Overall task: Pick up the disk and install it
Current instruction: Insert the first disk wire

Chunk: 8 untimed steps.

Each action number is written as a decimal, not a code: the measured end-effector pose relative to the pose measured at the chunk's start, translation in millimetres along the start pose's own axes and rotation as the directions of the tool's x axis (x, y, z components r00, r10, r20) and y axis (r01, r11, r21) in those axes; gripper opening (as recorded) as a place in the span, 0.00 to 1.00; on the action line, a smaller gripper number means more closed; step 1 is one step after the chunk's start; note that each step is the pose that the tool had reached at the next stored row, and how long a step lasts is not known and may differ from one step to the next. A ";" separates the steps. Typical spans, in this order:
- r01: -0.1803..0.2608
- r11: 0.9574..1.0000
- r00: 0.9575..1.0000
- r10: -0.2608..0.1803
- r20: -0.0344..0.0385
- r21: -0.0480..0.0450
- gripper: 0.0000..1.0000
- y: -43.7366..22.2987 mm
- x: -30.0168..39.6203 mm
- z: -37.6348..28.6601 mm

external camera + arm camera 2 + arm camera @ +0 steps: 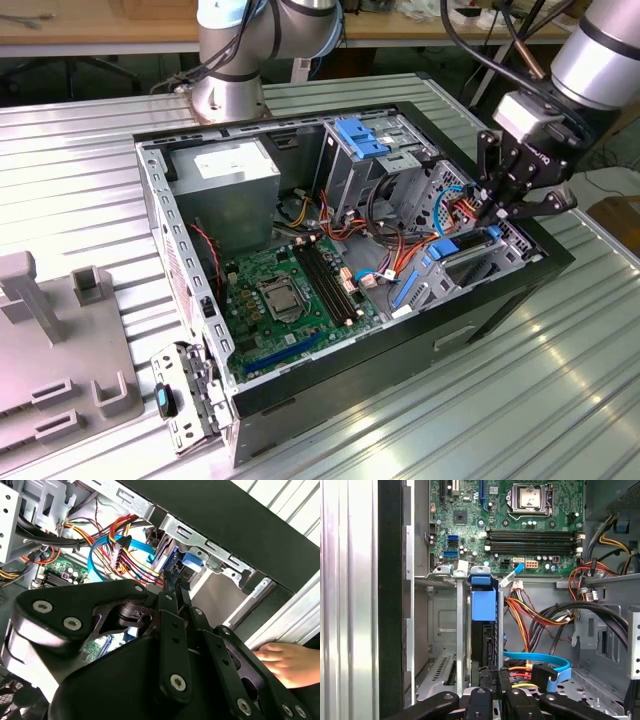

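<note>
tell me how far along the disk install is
The pick-up looks done: the disk stands on edge in a slot of the silver drive cage inside the computer case, its blue rail end toward the motherboard. In hand: the pincer is closed on the disk's near edge. Left: whether it is fully seated cannot be told, and the pincer has not let go. A person's hand rests beside the case.

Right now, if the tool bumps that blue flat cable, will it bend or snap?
The blue flat cable probably just flexes: it already lies in a loose curve. It looks thin, so likely light. Its plug seems stiffer.
</note>
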<state>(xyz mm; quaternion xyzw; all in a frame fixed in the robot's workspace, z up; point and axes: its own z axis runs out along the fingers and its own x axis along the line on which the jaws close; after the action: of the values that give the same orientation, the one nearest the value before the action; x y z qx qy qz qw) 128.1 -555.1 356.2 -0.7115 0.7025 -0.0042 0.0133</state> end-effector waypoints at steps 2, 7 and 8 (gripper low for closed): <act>0.001 1.000 1.000 -0.001 0.000 0.000 0.17 0.5 -0.4 1.6; 0.001 1.000 1.000 -0.001 0.000 0.000 0.17 1.5 -0.4 5.3; 0.001 1.000 1.000 -0.001 0.000 0.000 0.17 1.6 -0.3 6.8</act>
<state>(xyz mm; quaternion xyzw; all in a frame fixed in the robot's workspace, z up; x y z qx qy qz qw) 126.7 -554.7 349.3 -0.7119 0.7021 -0.0041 0.0134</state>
